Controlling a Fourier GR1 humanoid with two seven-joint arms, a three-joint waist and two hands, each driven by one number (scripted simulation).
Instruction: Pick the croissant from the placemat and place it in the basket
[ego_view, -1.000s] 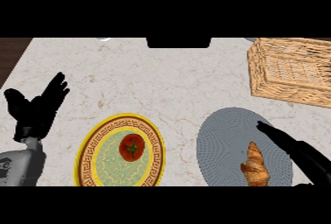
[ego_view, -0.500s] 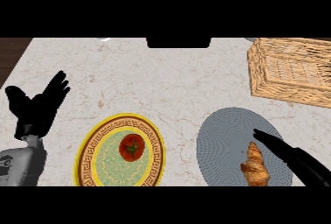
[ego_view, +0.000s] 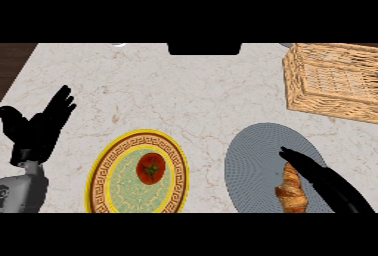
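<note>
A golden-brown croissant (ego_view: 291, 190) lies on the grey round placemat (ego_view: 255, 155) at the lower right. My right hand (ego_view: 325, 181) comes in from the lower right corner, its straight fingers lying along the croissant's right side, open and not curled round it. The wicker basket (ego_view: 336, 80) stands at the upper right, apart from the placemat. At the left edge my left hand (ego_view: 40, 127) rests open, fingers up.
A yellow-rimmed patterned plate (ego_view: 111, 172) with a red tomato (ego_view: 151, 167) on it sits left of the placemat. A dark object (ego_view: 204, 48) stands at the counter's far edge. The counter's left edge runs near my left hand.
My right hand has moved left, in toward the croissant, and slightly toward me. The left hand, croissant and basket have stayed put.
</note>
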